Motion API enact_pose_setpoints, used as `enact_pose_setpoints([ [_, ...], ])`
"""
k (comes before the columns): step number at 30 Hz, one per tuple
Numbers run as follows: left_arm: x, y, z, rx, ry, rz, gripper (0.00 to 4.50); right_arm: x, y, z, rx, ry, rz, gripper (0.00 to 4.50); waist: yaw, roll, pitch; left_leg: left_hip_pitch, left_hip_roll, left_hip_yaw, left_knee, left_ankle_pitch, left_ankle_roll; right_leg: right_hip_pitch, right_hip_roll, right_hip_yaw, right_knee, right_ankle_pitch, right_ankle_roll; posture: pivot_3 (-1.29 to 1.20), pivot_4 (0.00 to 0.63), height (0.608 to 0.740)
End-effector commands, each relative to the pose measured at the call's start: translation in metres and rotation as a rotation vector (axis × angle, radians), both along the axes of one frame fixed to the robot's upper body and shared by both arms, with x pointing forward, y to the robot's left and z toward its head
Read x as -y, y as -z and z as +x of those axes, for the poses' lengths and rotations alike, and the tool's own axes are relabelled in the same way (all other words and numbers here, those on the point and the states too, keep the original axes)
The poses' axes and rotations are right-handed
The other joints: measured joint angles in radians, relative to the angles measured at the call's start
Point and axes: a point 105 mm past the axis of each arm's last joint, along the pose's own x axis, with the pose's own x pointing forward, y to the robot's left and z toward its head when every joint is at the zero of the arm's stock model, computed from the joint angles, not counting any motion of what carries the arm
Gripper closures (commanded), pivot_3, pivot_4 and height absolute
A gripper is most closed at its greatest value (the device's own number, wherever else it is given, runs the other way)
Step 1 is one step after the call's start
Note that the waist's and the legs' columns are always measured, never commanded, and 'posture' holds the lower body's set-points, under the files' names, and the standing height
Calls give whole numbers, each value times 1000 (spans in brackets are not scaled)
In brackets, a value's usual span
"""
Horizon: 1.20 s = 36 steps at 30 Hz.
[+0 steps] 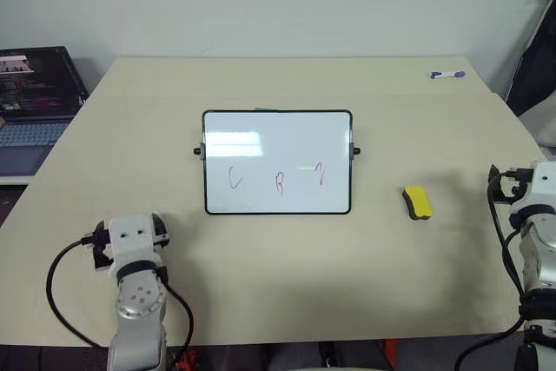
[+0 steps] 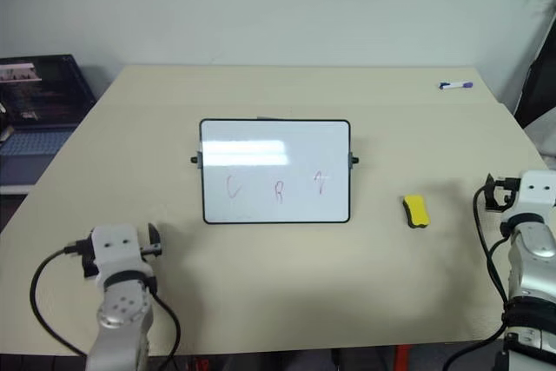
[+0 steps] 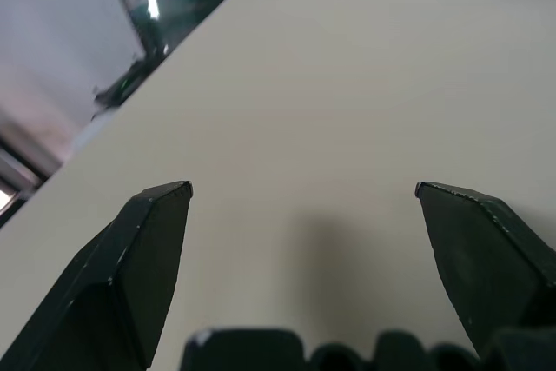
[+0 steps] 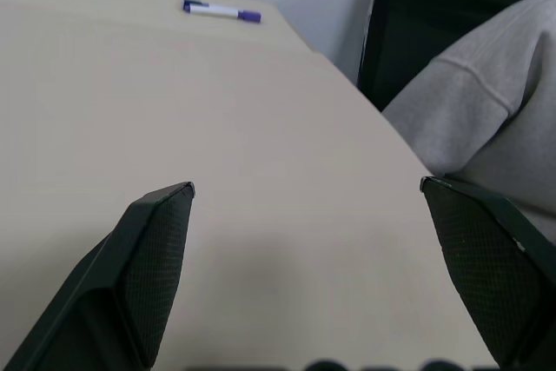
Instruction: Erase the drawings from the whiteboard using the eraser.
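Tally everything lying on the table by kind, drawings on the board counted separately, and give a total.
Whiteboard: 1
Drawings on the whiteboard: 3
Yellow eraser: 1
Purple-capped marker: 1
Total: 3 things on the table, plus 3 drawings.

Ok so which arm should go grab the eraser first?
Probably the right. The eraser lies on the table right of the whiteboard, nearer the open right gripper; the left gripper sits across the board.
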Motion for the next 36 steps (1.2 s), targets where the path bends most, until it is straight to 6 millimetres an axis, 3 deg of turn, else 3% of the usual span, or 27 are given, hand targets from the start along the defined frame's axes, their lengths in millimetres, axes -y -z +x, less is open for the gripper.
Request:
enact_pose_setpoints([
  [1,-10,-18,-3,70,-61,6,0,2,-19,0,35,-1,-28,15,1,0,0,0,0,0,1,0,0,0,0,0,0,0,0,0,150,740],
  [5,-14,-24,-7,80,-61,24,0,0,-22,-2,51,9,-48,15,1,-1,1,0,0,0,2,0,0,0,0,0,0,0,0,0,150,740],
  [11,46,-91,11,253,325,189,0,-14,-49,-1,139,-49,-33,15,1,-3,2,0,0,0,1,0,0,0,0,0,-1,0,0,0,150,740],
  [15,53,-156,24,418,428,246,0,-50,-59,3,156,-223,85,15,4,-3,2,-1,0,-1,1,0,0,0,0,-1,0,0,0,0,150,740],
  [21,89,-205,66,454,831,249,0,-101,-62,-8,75,-347,155,15,3,-2,2,0,0,-2,1,0,0,0,1,-1,0,0,0,0,150,740],
  [25,137,-233,86,459,1160,265,0,-125,-51,-26,-99,-352,97,15,11,-5,4,-2,-1,-4,2,0,0,-1,1,-3,-1,0,0,0,150,740],
  [29,183,-236,83,349,1526,127,0,-145,-38,-36,-193,-371,189,15,8,-6,5,-3,-2,-3,2,0,-1,-1,1,-3,-4,0,1,0,150,740],
  [32,225,-210,58,96,1930,73,0,-152,-33,-41,-217,-370,210,15,1,-6,5,-3,-1,-3,1,0,-1,-1,1,-3,-4,-1,2,0,150,740],
  [36,242,-190,38,-88,2170,153,0,-163,-24,-42,-247,-395,243,15,-3,-5,7,-3,-1,-3,1,0,-1,-3,5,-2,-3,-1,2,0,150,740],
])
